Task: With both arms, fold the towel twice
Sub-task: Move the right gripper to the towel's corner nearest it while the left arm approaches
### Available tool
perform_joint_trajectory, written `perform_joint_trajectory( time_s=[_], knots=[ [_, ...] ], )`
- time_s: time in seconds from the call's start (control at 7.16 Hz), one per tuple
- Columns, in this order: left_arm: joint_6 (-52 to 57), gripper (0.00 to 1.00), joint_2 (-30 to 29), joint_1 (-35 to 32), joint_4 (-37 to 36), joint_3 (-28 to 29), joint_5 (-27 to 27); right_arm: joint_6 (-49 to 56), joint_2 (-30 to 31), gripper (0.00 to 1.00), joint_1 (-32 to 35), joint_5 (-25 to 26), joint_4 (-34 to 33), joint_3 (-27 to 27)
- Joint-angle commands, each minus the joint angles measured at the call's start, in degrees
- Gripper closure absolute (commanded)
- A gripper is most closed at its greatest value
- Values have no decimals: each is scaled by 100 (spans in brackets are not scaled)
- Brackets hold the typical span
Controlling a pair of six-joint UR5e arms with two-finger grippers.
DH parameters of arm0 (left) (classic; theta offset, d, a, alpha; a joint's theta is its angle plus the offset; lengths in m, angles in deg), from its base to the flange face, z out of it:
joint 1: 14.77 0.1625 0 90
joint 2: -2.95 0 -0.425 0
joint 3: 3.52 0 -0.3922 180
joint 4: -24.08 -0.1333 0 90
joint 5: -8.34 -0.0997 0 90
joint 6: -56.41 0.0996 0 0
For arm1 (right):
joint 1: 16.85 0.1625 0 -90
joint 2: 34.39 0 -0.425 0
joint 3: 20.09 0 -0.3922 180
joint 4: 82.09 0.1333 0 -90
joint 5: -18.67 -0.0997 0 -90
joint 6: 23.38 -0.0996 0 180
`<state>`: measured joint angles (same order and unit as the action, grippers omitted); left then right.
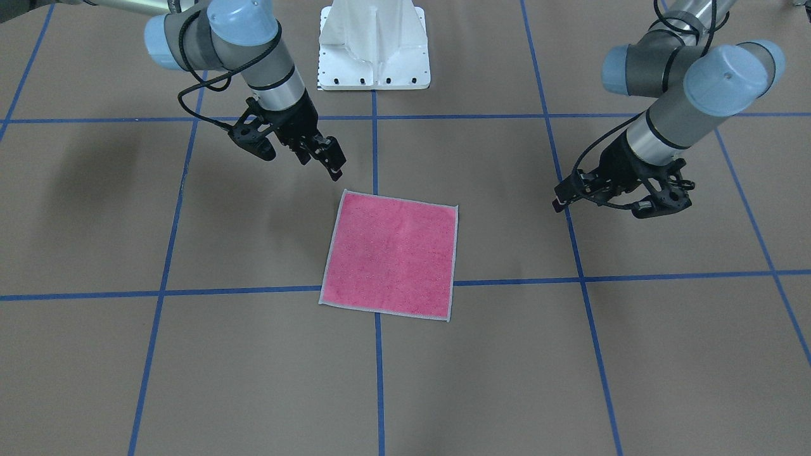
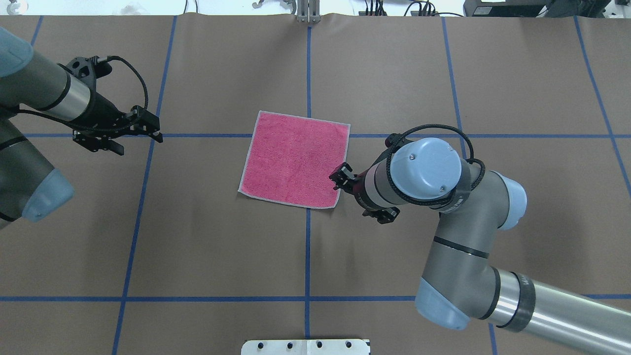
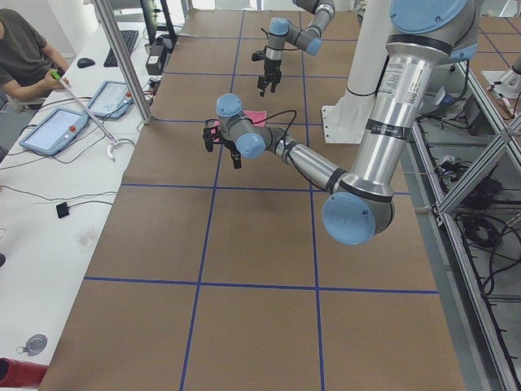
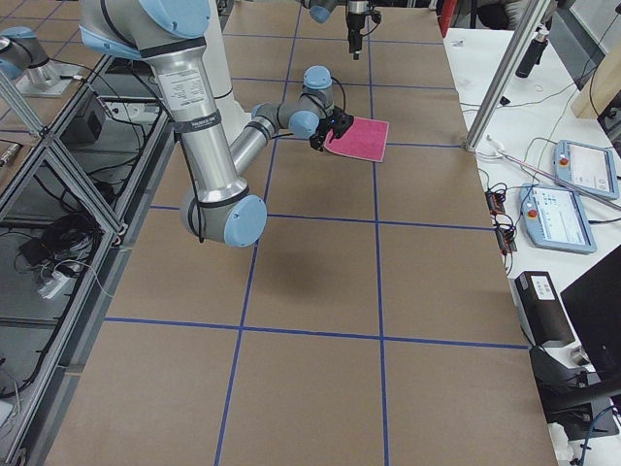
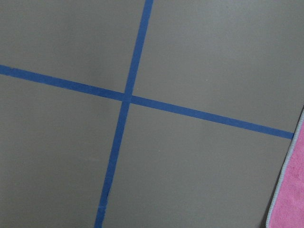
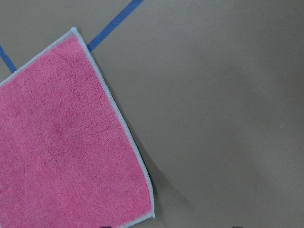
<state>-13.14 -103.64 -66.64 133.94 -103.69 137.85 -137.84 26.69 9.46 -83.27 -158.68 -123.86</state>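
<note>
Towel (image 2: 295, 158) flat. Right gripper (image 2: 339, 175), jaws apart, by its corner. Left gripper (image 2: 155, 129), apart, well off. Best: pinch matching corners together.

I count one towel (image 1: 391, 254), one white pedestal (image 1: 374, 50), two arms (left arm (image 1: 659, 126), right arm (image 1: 272, 76)) and two hands (left hand (image 1: 560, 201), right hand (image 1: 334, 168)) on one tabletop (image 1: 253, 367).
</note>
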Motion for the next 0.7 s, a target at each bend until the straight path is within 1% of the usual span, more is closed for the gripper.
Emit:
perform_joint_trajectory(
  time_s=[0.0,0.14,0.56],
  knots=[
    [-68,0,-46,98,0,15,-48,-235,-455,21,-91,200,4,636],
    [-68,0,-81,124,0,15,-127,-252,-561,22,-91,279,21,840],
    [-191,0,-151,282,0,24,-285,-384,-571,25,-126,288,48,1017]
  ],
)
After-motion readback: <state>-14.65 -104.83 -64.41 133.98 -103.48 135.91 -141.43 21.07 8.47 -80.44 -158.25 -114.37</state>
